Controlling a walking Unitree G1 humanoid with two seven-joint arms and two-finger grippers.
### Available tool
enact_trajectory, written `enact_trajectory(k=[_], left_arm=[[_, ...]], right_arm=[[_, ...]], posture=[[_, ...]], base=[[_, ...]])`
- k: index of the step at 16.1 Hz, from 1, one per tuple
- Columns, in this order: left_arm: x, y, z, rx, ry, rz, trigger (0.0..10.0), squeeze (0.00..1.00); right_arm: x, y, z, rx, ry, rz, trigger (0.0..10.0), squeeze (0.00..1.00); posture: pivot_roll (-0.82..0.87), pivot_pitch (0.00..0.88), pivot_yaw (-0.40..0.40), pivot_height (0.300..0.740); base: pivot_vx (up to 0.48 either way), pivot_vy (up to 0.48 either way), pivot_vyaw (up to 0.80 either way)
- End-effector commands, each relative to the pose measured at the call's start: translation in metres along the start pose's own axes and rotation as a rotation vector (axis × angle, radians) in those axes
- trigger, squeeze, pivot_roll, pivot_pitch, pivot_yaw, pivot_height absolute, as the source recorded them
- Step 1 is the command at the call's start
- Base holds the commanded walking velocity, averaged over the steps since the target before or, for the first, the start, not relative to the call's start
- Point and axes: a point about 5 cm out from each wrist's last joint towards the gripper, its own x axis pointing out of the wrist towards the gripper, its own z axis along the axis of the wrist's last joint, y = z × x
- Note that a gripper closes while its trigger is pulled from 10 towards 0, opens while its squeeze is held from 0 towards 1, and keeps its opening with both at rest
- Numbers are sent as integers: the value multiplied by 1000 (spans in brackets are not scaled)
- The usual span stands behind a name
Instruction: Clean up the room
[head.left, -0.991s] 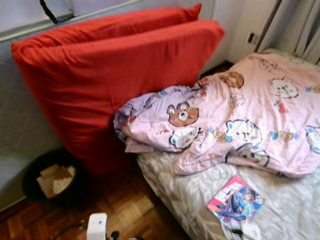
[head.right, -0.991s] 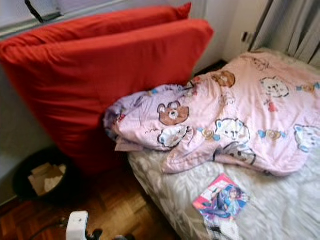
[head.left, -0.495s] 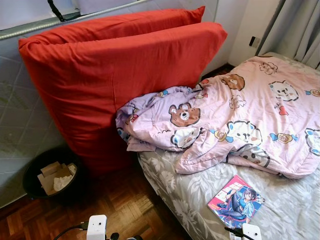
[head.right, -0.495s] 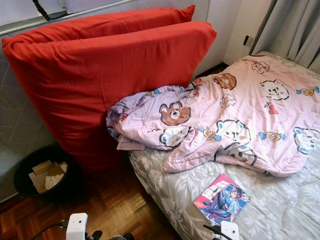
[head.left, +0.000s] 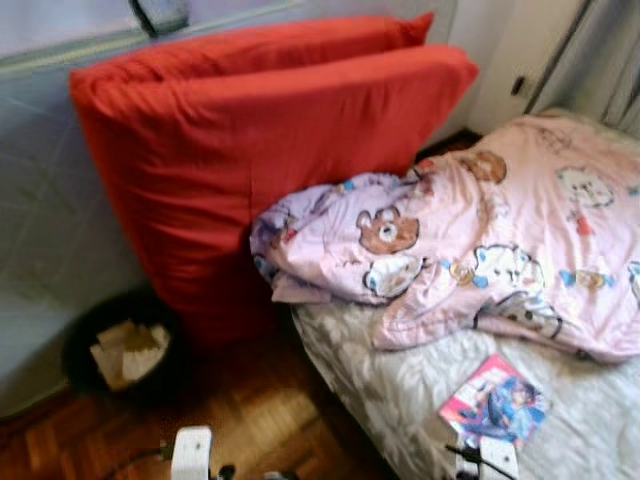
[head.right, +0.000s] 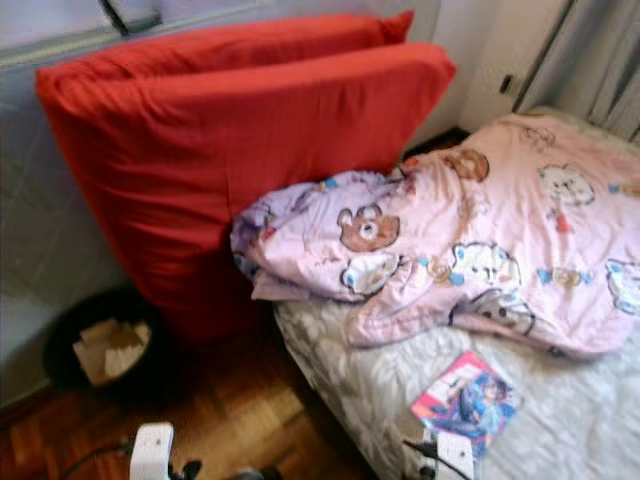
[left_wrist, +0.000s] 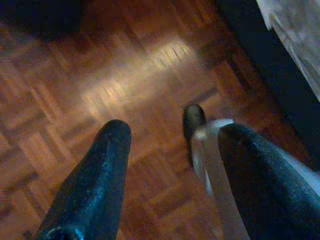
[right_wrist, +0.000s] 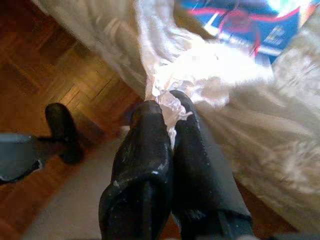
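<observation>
Right tool (right_wrist: 167, 107) pinched tight on a crumpled white plastic wrapper (right_wrist: 200, 70) at the bed's edge.

No writing is legible anywhere (the frames are blurred). The wrapper is thin and wrinkled, bunched at the fingertips, with a glossy blue-and-pink comic magazine (head.right: 465, 398) just beyond it on the grey leaf-patterned bed sheet (head.left: 400, 385). The left tool (left_wrist: 172, 145) hangs spread wide and empty above brown parquet floor (left_wrist: 75, 85). The head views add a big red cushion (head.left: 270, 160), a pink bear-print duvet (head.left: 500, 240) and a black waste bin (head.left: 125, 345).
</observation>
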Motion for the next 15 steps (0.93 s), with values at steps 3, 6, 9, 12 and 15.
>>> enact_trajectory(k=[3, 6, 9, 12, 15], left_arm=[[-3, -3, -14, 8, 51, -6, 10000, 0], [-3, -2, -14, 6, 51, -5, 10000, 0], [-3, -3, -15, 7, 53, -7, 10000, 0], [-3, -2, -14, 7, 52, -7, 10000, 0], [-3, -2, -14, 9, 54, -6, 10000, 0]], right_arm=[[-4, -8, -11, 11, 35, -24, 10000, 0], [-4, -8, -11, 9, 37, -24, 10000, 0], [-4, -8, -11, 9, 37, -24, 10000, 0], [-4, -8, -11, 11, 37, -24, 10000, 0], [-4, -8, -11, 13, 35, -23, 10000, 0]], posture=[[13, 133, -7, 740], [13, 135, -8, 740], [12, 135, -8, 740], [13, 137, -8, 740], [15, 138, -7, 740]], base=[[0, 384, 0], [0, 382, 0], [0, 381, 0], [0, 380, 0], [0, 380, 0]])
